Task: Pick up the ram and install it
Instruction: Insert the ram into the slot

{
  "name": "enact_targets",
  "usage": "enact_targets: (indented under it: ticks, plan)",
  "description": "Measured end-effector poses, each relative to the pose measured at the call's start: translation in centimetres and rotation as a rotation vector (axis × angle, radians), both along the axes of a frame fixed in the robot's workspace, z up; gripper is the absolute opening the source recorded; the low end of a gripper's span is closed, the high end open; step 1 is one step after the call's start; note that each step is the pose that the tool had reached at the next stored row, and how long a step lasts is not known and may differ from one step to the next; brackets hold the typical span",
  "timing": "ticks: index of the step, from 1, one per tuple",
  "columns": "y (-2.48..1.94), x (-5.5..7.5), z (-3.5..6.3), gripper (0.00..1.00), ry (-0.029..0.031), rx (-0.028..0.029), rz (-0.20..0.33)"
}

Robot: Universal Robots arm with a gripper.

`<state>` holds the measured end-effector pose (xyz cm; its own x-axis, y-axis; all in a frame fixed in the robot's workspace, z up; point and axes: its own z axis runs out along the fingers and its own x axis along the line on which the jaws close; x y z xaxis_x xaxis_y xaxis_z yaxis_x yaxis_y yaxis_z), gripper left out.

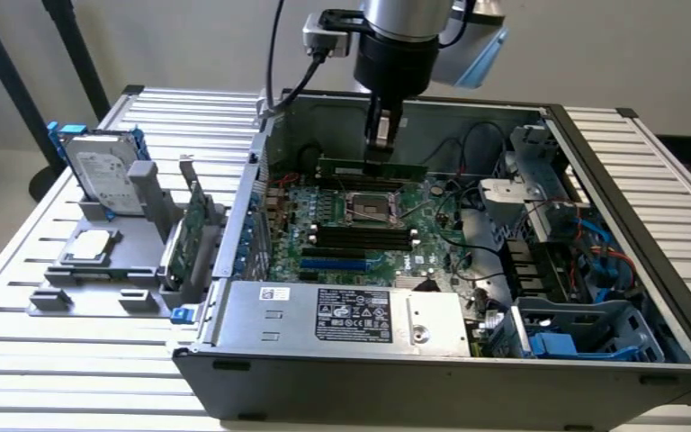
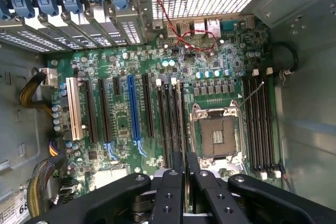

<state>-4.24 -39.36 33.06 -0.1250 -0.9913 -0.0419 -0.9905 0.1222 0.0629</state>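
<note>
- Exterior view: the gripper (image 1: pixel 381 155) hangs down into the open computer case (image 1: pixel 633 270), fingers clamped on the top edge of the ram (image 1: pixel 343 167).
- The ram is a thin green stick, held level and long-side across. It hangs in the air above the motherboard (image 1: pixel 321 202), near the back wall and apart from everything under it.
- Right under it are long black slots, and the bare processor socket (image 1: pixel 366 205) lies beside them. So the ram isn't seated in anything yet.
- Off on the exterior view's left, a hard drive (image 1: pixel 103 171) and an expansion card (image 1: pixel 195 229) stand on a grey rack (image 1: pixel 94 274), well apart from the action.
- Wrist view: the gripper (image 2: pixel 184 161) has its fingers nearly together, looking down beside the socket (image 2: pixel 218 137), with black slots on both sides (image 2: pixel 170 124). The ram is edge-on between the fingers, so I can't really make it out.
- What could go wrong, my guess: the grip is narrow and mid-stick, so the ram could tilt if one end hits first.
- If it comes down over the open socket, it could bend pins.
- A slight twist against the slot, or a notch facing the wrong way, would jam it.
- I can't tell if the white slot clips (image 2: pixel 158 82) are open.
</note>
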Motion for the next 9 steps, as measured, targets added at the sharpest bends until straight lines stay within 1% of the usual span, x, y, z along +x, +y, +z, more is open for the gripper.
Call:
enact_targets:
  ticks: [7,9]
  plan:
    - [0.00,0.0,-1.23,0.14,0.0001,-0.0083,0.010]
    - [0.00,0.0,-1.60,0.14,0.0000,-0.0094,0.013]
